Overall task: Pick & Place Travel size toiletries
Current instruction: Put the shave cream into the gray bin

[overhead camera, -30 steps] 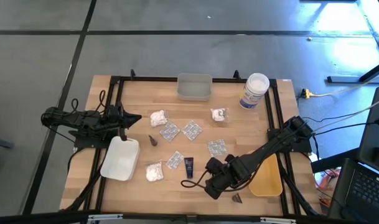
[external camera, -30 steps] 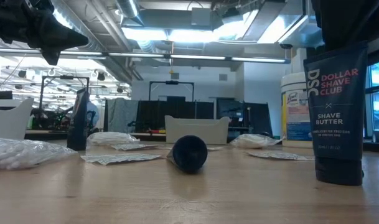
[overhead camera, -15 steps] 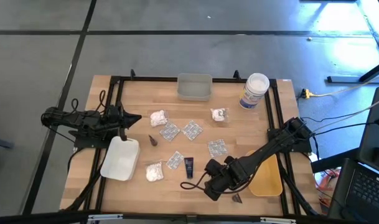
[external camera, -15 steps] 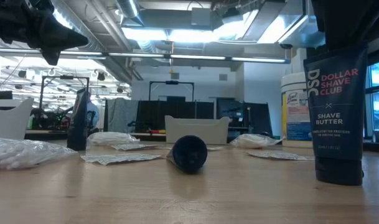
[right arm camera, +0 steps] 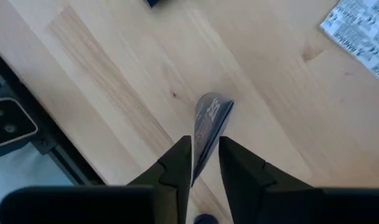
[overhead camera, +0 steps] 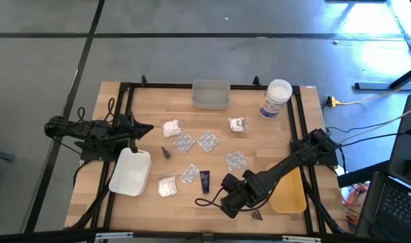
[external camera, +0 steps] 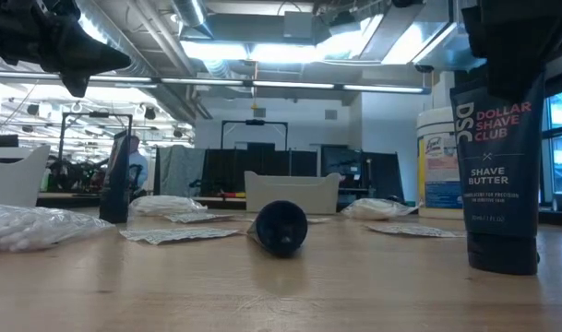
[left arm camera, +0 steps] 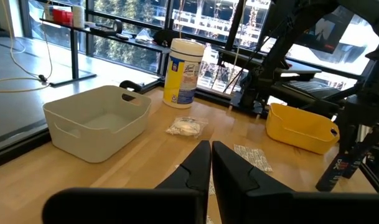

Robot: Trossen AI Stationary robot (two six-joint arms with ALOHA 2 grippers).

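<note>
Now the right gripper has crept a touch further toward the front edge of the pale wooden table than a second ago, low over the bare boards, and its two dark fingers have narrowed around the flat crimped end of a small dark blue tube; whether the pads actually bite on it, I cannot tell. Everything else sits where it was. The left gripper waits over the left side of the table, fingers pressed together on nothing, just above the white rectangular plastic tray. Another small dark tube stands upright left of the right gripper, smooth and matte, with a tiny dark cone further left. Silvery square blister packets, crinkled and shiny, are scattered across the middle, with lumpy white puffy bundles around them. At the far edge sits a grey rectangular bin, beside it a tall white jar with a blue label. The right arm lies across the yellow tray, hiding part of it.
</note>
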